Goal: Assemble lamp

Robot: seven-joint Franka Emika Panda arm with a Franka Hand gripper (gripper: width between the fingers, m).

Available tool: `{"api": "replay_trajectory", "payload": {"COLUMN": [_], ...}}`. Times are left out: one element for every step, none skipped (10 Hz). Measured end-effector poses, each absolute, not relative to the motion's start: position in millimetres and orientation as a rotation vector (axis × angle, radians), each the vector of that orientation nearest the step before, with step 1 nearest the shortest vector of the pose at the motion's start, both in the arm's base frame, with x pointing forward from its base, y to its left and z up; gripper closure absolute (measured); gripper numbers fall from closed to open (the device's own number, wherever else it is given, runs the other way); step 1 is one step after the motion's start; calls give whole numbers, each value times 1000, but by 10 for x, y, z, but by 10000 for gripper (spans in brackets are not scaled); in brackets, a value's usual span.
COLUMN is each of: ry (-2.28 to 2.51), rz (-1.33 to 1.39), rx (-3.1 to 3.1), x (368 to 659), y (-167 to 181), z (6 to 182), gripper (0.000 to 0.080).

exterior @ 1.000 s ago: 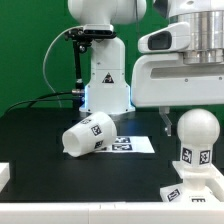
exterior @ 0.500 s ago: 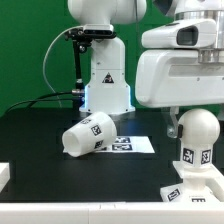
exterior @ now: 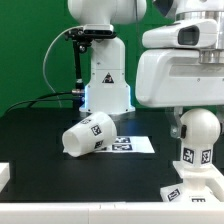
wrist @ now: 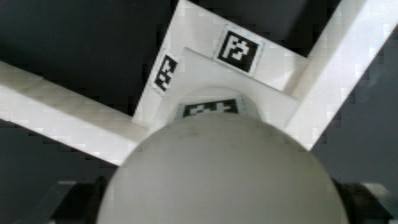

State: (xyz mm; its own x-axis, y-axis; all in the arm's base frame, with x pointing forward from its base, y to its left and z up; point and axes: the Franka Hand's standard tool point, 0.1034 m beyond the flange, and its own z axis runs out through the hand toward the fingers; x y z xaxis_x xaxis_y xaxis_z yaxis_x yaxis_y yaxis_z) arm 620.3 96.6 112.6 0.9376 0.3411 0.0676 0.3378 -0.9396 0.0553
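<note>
Bulb upright on base.
You see the shade tipped on the desk, beside the marker board; jaws' state: cannot tell.

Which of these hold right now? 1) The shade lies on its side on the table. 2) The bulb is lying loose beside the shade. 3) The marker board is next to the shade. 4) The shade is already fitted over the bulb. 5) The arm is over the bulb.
1) True: the shade lies tipped on its side on the black table.
2) False: the bulb stands upright on the base at the exterior view's right, apart from the shade.
3) True: the marker board lies flat just beside the shade.
4) False: the bulb is bare; the shade lies apart from it.
5) True: the arm hangs above the bulb; its fingers are not clearly visible.
</note>
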Motion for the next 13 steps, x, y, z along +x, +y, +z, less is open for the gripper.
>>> {"api": "replay_trajectory", "payload": {"ry": [393, 268, 109, -130, -320, -506, -753, -957, -1157, -1309, -1391, -1433, -1473], "rz": [121, 124, 153, 181, 195, 195, 184, 169, 157, 152, 151, 153, 154], "rx": [3075, 3091, 3101, 3103, 3093, 3074, 3031, 2991, 2944, 2890, 2855, 2835, 2814], "x": [6203, 6203, 6225, 6224, 6227, 6223, 6208, 6199, 6199, 6198, 6197, 6196, 6188], "y": [966, 965, 977, 962, 952, 946, 933, 910, 899, 903, 908, 907, 912], "z": [1126, 1126, 1135, 1123, 1125, 1125, 1121, 1117, 1116, 1117, 1117, 1117, 1118], "gripper": [225, 225, 225, 225, 225, 225, 225, 225, 223, 223, 223, 223, 223]}}
